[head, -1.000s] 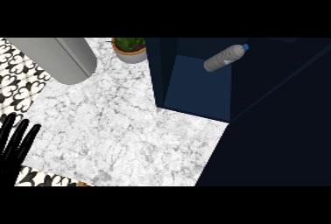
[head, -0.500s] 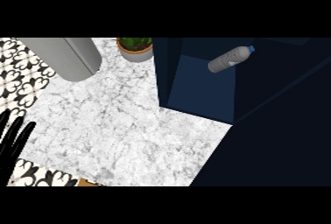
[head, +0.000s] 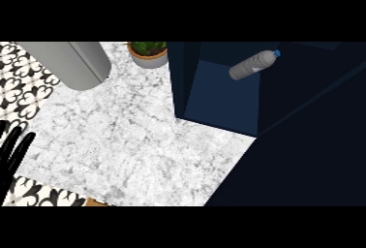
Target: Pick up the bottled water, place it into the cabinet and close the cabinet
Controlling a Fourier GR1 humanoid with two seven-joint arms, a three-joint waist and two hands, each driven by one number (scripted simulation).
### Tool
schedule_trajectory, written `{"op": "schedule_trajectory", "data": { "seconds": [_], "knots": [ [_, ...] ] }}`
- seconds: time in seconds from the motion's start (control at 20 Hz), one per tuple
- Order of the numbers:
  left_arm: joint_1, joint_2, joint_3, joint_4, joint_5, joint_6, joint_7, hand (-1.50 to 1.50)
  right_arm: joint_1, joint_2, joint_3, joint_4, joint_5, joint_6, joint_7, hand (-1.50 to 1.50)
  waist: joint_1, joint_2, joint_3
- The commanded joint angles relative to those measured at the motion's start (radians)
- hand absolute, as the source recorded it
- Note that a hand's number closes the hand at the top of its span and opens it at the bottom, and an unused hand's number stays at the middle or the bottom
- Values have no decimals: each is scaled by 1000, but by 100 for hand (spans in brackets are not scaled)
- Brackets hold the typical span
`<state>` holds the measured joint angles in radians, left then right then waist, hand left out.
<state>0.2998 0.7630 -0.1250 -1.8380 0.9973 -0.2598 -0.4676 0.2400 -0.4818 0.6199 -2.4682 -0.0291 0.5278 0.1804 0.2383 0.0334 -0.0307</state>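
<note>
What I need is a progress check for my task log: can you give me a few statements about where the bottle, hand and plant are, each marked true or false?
1. The bottled water lies on its side inside the dark blue cabinet. True.
2. The left hand is curled round the bottle. False: it rests at the view's left edge with fingers straight, well apart from the bottle.
3. A potted plant stands on the marble counter just left of the cabinet. True.
4. The bottle's blue cap points toward the plant. False: the cap points to the upper right, away from the plant.
</note>
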Motion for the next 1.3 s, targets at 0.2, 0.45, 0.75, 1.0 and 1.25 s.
{"op": "schedule_trajectory", "data": {
  "seconds": [0.2, 0.45, 0.75, 1.0, 1.25],
  "knots": [
    [-17, 8, 14, 6, 15, -21, 2, -150, -38, 125, 112, 70, -101, -41, 80, 150, 13, 28, 5],
    [-23, 14, 19, 13, 10, -35, 0, -150, -58, 163, 115, 116, -207, -38, 91, 150, 47, 39, 6],
    [-25, 18, 26, 23, 28, -44, 8, -150, -134, 224, 37, 187, -275, -90, 141, 150, 32, 31, 8],
    [-24, 22, 37, 50, 37, -40, 15, -150, -298, 251, -44, 246, -252, -100, 221, 150, 18, 19, 7],
    [-24, 27, 43, 55, 38, -55, 14, -150, -472, 257, -113, 366, -254, -93, 320, 150, 20, 10, 8]
  ]
}}
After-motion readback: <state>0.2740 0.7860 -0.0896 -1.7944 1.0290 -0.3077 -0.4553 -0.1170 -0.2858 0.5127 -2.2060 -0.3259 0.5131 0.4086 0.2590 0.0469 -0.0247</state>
